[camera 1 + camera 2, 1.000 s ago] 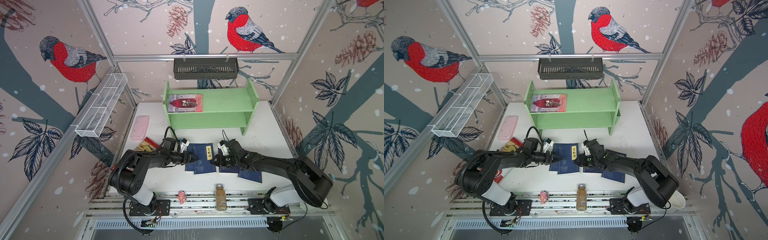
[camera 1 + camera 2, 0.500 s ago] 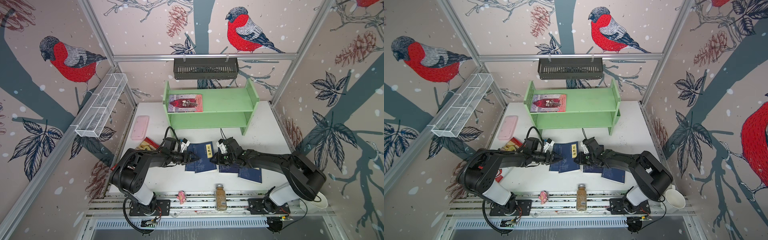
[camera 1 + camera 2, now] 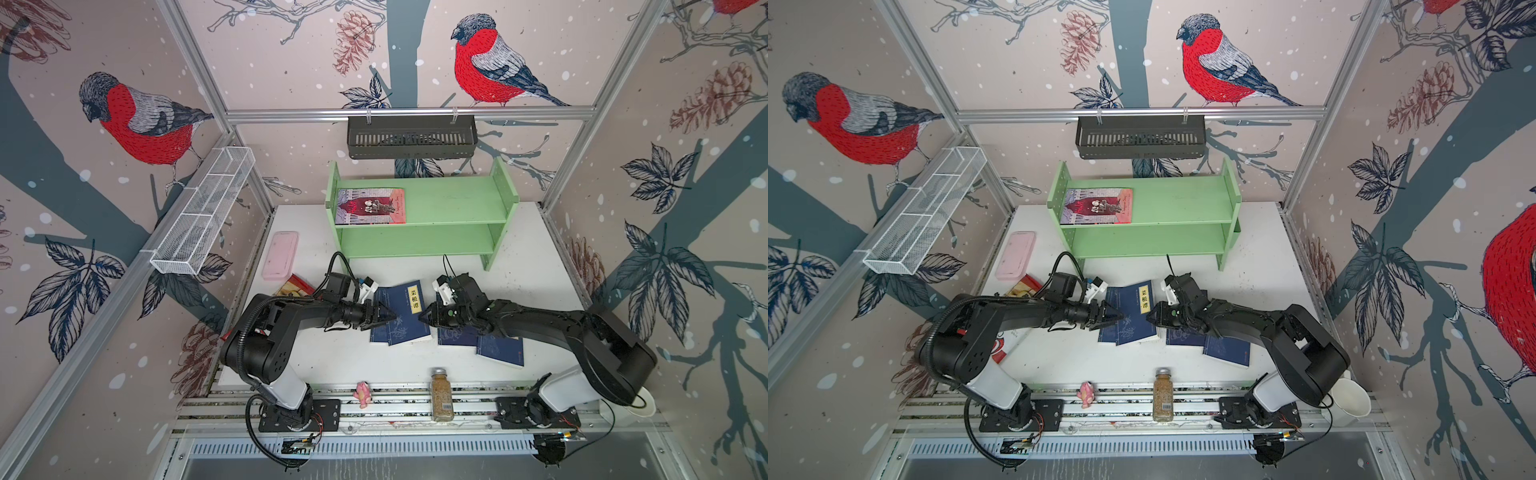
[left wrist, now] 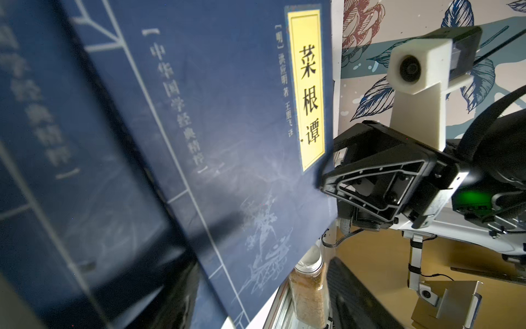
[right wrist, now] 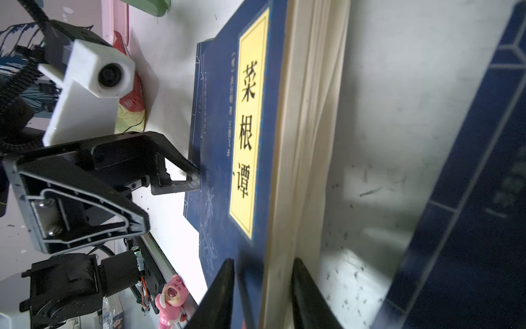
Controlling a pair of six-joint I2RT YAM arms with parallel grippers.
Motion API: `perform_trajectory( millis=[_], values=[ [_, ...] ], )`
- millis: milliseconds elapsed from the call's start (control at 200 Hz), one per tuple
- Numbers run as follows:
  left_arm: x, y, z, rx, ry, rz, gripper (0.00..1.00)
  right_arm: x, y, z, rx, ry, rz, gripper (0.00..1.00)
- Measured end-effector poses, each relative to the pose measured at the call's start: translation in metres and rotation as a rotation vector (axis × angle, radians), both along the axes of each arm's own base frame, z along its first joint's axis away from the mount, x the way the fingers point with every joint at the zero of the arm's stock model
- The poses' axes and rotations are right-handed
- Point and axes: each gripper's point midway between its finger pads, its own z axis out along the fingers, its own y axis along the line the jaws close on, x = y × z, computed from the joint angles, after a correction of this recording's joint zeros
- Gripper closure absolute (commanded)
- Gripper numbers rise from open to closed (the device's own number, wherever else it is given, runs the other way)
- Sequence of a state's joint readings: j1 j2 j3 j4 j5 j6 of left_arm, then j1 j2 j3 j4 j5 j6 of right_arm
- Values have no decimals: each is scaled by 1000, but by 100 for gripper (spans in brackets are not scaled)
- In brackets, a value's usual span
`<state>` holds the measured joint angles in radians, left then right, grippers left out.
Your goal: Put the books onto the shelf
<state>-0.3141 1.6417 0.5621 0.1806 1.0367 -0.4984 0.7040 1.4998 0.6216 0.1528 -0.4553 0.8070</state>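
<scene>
White bench point(image 3: 532, 266) boxed in by bird-print walls, pink-red book point(image 3: 370, 206) laid flat on green shelf point(image 3: 453, 199), upper middle, navy books point(image 3: 498, 351) spread mid-frame on bench, top navy book point(image 3: 401, 316) pinched at its page edge by right pincer point(image 3: 426, 319), left pincer point(image 3: 388, 316) spread wide, touching its cover

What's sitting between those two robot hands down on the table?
A navy book with a yellow label, lying on another navy book. Both top views show it between the left hand and the right hand.
</scene>
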Motion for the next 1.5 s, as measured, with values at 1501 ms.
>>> perform_trajectory(
  millis=[1501],
  values=[
    [4, 18, 16, -12, -52, 110, 28, -10, -1, 56, 281, -19, 51, 96]
  ],
)
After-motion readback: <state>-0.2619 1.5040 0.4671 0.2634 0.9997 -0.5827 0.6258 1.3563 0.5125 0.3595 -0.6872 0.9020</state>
